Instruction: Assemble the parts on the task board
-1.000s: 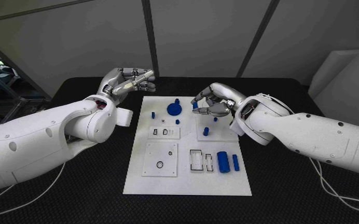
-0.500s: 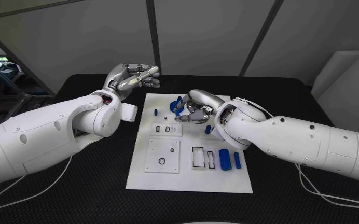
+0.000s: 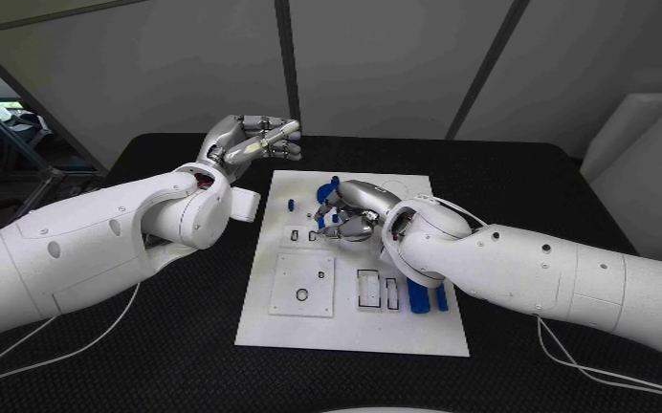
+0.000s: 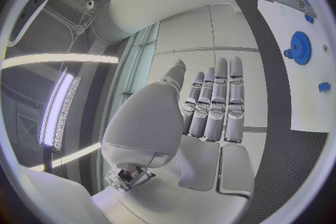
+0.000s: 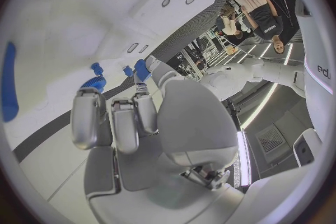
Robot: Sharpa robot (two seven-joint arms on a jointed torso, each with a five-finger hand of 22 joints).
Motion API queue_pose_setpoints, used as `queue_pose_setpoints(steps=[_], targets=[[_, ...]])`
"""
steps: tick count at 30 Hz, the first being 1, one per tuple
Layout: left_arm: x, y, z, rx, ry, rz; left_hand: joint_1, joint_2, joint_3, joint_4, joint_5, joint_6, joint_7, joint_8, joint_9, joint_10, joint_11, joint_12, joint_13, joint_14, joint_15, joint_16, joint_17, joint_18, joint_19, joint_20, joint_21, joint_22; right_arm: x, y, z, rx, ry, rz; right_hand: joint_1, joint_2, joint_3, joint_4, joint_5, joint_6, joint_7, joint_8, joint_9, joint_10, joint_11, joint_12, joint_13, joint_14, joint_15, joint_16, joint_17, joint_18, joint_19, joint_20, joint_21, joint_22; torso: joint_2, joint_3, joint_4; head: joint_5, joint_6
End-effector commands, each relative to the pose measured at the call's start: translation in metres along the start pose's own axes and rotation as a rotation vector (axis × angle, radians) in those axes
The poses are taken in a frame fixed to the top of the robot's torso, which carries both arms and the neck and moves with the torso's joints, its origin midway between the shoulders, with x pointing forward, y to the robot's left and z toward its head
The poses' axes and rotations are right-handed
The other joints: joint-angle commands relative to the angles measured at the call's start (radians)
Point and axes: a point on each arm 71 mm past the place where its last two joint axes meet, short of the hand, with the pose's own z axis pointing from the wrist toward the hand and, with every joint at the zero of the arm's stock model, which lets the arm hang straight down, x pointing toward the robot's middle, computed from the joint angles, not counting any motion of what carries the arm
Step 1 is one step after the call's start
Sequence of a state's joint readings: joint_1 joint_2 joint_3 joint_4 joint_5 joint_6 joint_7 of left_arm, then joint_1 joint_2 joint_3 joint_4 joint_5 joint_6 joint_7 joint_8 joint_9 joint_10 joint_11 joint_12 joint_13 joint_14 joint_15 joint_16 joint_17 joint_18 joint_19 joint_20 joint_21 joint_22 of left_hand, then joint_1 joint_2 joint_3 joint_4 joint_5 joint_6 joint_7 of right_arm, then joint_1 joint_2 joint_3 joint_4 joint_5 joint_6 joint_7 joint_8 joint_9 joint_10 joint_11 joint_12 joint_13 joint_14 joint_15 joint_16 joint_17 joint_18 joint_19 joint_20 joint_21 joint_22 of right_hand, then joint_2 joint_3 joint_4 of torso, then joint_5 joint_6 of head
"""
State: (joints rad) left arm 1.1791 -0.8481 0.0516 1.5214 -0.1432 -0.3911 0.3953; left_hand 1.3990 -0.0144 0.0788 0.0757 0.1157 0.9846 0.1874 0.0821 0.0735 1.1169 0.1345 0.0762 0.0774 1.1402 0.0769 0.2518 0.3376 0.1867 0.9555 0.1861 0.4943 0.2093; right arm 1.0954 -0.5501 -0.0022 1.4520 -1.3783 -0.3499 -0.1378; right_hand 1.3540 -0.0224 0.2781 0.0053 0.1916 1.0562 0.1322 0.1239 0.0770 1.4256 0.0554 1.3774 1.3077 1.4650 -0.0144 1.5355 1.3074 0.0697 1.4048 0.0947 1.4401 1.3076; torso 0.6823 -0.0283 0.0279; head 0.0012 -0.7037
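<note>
Task board — white plate on black surface. Right robot hand low over its far half, fingers curled, hold not discernible; blue gear just beyond it, plain in left wrist view. Left robot hand — raised beside board, fingers extended, holding nothing.

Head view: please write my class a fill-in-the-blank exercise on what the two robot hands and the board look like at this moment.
1. The white board lies on a ____ table.
2. The right robot hand is over the ____.
3. The left robot hand is raised beyond the board's far-left corner and holds ____.
4. The gear on the board is ____ in colour.

Missing words: black; board; nothing; blue
</note>
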Motion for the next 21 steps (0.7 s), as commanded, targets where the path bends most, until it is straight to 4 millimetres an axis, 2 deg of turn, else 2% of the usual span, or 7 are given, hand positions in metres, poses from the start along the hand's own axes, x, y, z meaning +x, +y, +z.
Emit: queue_pose_setpoints(steps=[1, 14, 17, 21], targets=[[0.001, -0.001, 0.001, 0.007, 0.016, 0.001, 0.002, 0.008, 0.002, -0.002, 0.000, 0.007, 0.001, -0.004, -0.001, 0.005, 0.001, -0.003, -0.002, 0.003, 0.005, -0.006, -0.001, -0.005, -0.006, 0.002, -0.005, -0.002, 0.002, -0.001, 0.002, 0.003, 0.001, -0.038, -0.008, 0.004, 0.005, 0.002, 0.003, 0.010, -0.001, 0.003, 0.002, -0.001, -0.008, -0.006, 0.064, 0.091, -0.007, 0.003, 0.198, -0.014, 0.001, -0.004, -0.001, 0.007, -0.001, -0.0003, 0.0001, 0.002, -0.003], [0.002, -0.001, 0.000, 0.006, 0.019, -0.001, 0.002, 0.008, 0.002, -0.002, 0.000, 0.007, 0.001, -0.004, -0.001, 0.005, 0.001, -0.003, -0.002, 0.003, 0.005, -0.006, -0.001, -0.005, -0.006, 0.002, -0.005, -0.002, 0.011, -0.004, 0.005, 0.019, 0.028, -0.052, -0.012, 0.000, 0.005, 0.002, 0.002, 0.012, -0.002, 0.004, 0.002, -0.002, -0.009, -0.007, 0.063, 0.091, -0.007, 0.004, 0.198, -0.013, -0.001, -0.004, -0.002, 0.004, -0.002, -0.0005, -0.0001, 0.008, -0.018], [0.002, -0.001, 0.000, 0.006, 0.021, -0.001, 0.002, 0.008, 0.002, -0.002, 0.000, 0.007, 0.001, -0.004, -0.001, 0.005, 0.001, -0.003, -0.002, 0.003, 0.005, -0.006, -0.001, -0.005, -0.006, 0.002, -0.005, -0.002, 0.013, -0.004, 0.006, 0.022, 0.035, -0.055, -0.014, -0.002, 0.005, 0.002, 0.001, 0.012, -0.002, 0.004, 0.001, -0.002, -0.009, -0.008, 0.062, 0.091, -0.007, 0.003, 0.197, -0.013, -0.001, -0.004, -0.002, 0.004, 0.000, -0.0007, -0.0004, 0.014, -0.015], [0.003, -0.001, 0.000, 0.006, 0.022, -0.002, 0.002, 0.008, 0.002, -0.002, 0.000, 0.007, 0.001, -0.004, -0.001, 0.005, 0.001, -0.003, -0.002, 0.003, 0.005, -0.006, -0.001, -0.005, -0.006, 0.002, -0.005, -0.002, 0.014, -0.005, 0.006, 0.024, 0.041, -0.058, -0.015, -0.003, 0.004, 0.003, 0.000, 0.012, -0.002, 0.004, 0.001, -0.003, -0.009, -0.008, 0.062, 0.091, -0.007, 0.003, 0.197, -0.013, -0.002, -0.005, -0.003, 0.002, -0.001, 0.0000, -0.0005, 0.014, -0.017]])
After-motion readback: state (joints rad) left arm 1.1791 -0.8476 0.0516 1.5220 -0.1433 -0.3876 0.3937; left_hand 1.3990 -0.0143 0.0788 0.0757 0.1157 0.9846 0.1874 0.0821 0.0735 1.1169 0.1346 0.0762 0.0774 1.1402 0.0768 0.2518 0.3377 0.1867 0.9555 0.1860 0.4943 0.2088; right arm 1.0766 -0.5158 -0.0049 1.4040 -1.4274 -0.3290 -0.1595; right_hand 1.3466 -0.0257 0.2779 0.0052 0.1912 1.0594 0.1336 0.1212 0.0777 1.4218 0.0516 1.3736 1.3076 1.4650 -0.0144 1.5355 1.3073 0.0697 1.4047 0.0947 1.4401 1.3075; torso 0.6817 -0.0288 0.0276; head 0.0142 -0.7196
